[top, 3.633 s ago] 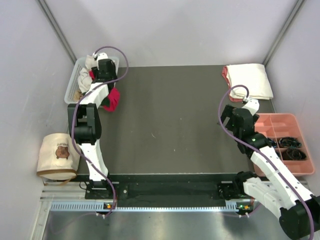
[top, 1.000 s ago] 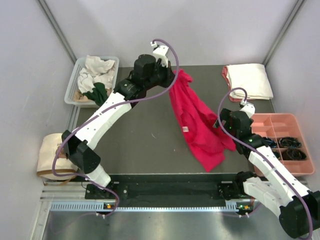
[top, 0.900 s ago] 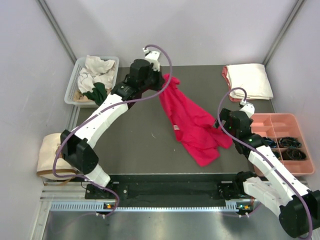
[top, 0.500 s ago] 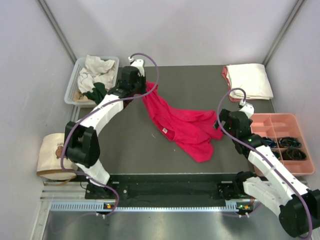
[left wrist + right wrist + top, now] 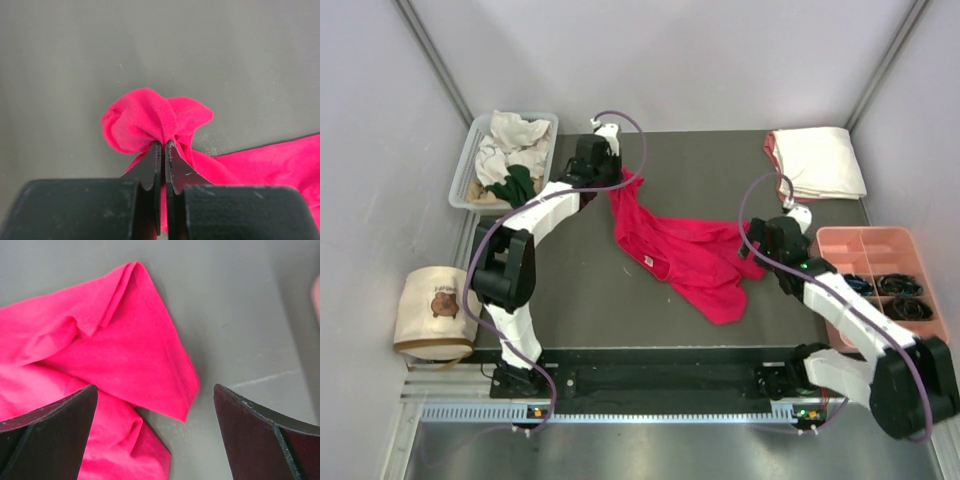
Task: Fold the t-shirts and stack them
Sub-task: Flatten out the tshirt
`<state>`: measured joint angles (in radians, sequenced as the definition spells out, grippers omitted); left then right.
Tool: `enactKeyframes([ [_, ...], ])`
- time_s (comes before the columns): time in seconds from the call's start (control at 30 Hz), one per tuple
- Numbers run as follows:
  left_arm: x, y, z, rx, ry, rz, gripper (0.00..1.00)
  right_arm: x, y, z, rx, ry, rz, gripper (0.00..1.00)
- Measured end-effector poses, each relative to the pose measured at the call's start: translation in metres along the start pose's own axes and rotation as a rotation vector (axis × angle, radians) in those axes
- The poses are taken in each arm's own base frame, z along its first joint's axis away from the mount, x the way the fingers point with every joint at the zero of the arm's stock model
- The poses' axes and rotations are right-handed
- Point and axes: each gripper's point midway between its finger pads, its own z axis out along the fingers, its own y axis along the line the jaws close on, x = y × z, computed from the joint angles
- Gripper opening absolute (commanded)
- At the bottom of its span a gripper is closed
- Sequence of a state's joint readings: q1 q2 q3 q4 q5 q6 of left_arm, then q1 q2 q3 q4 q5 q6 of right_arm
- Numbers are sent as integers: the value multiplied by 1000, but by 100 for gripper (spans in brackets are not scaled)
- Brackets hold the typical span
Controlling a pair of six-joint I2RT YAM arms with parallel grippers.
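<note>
Crimson t-shirt (image 5: 685, 255) sprawls crumpled; the far-stretched left gripper (image 5: 163, 146) pinches its far-left corner, and the right gripper (image 5: 155, 390) gapes over its right edge.

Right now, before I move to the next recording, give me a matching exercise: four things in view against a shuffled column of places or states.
Things:
1. left gripper
2. right gripper
3. red t-shirt
4. cream t-shirt

Places or states:
A. folded, at the far right corner
B. open, over a corner of red cloth
C. shut on a bunch of red cloth
D. crumpled on the middle of the table

Pairs: 1-C, 2-B, 3-D, 4-A
</note>
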<state>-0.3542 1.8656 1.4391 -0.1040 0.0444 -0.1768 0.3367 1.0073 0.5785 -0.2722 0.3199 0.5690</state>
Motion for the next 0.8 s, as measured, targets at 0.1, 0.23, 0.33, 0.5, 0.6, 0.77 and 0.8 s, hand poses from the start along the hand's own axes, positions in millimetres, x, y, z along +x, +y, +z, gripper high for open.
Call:
enactKeyframes([
  [0.1,0,-1,0,7,-1,0,0,7,10,21,8,67,-28,96],
  [0.23,3,-2,-5,11,0,-1,0,4,34,49,-34,102,-39,91],
  [0.33,6,-1,-12,11,2,-3,0,-1,48,60,-67,98,-35,90],
  [0.5,1,-2,-18,12,-16,-3,0,-1,63,79,-103,112,-37,83],
  [0.6,0,-3,-19,13,-20,-3,0,3,70,91,-115,130,-38,74],
  [0.77,10,-1,-19,10,-5,-7,0,9,78,109,-123,158,-42,32],
  [0.8,14,0,-20,9,2,-8,0,11,79,113,-125,163,-37,6],
])
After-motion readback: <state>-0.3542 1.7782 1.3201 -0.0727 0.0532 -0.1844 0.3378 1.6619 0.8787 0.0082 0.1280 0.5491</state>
